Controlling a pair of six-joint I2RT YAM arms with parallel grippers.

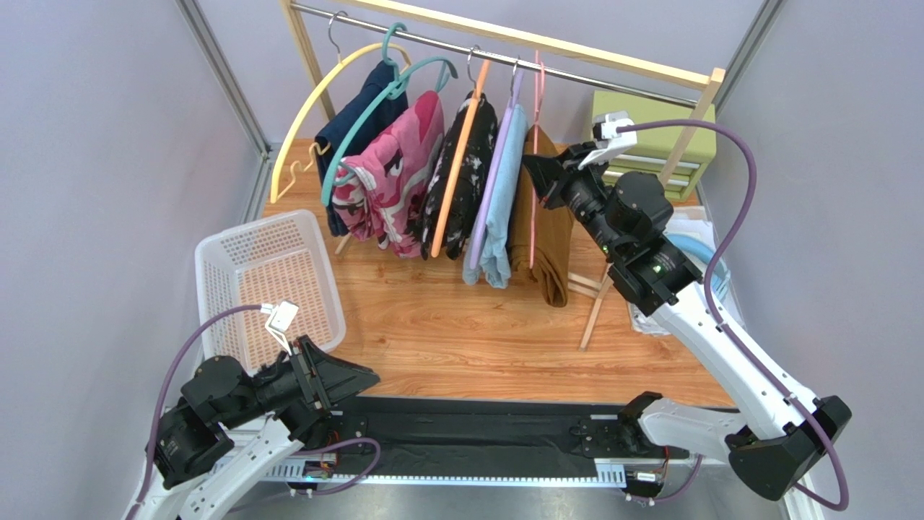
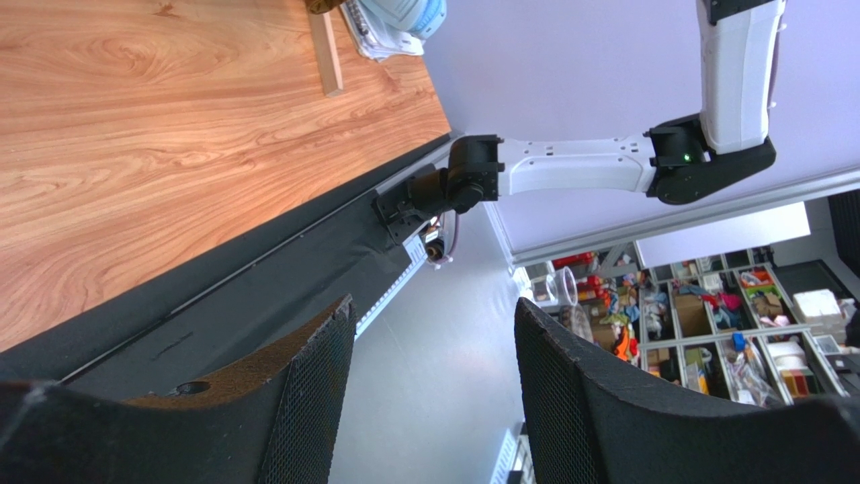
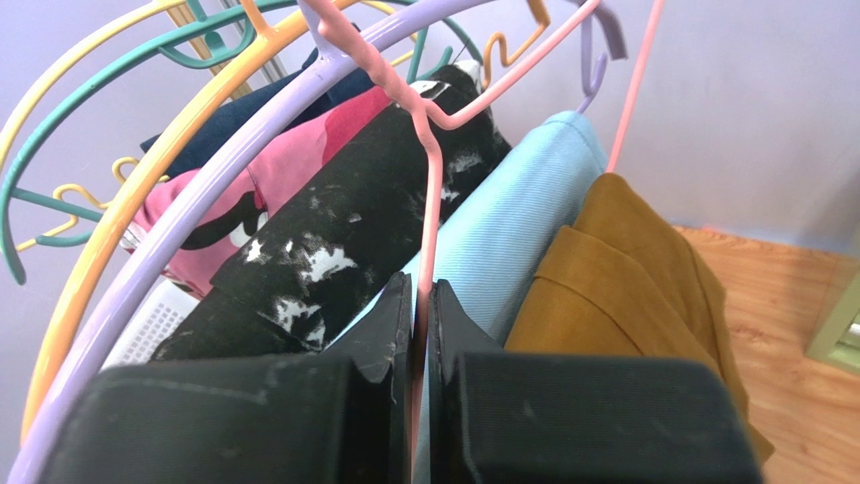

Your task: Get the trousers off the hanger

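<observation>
1. Your right arm stretches forward and up from its base, wrist high.
2. Your right end effector [image 3: 421, 294] is clamped on the hanger [image 3: 435, 202], wire pinched between both fingers.
3. Your left arm sits folded low near its base.
4. Your left end effector [image 2: 434, 343] has its jaws apart, gripping nothing.

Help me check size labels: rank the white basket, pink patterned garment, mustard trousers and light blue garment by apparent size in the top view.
1. white basket
2. pink patterned garment
3. trousers and light blue garment: both narrow, edge-on strips, too alike to rank.
</observation>
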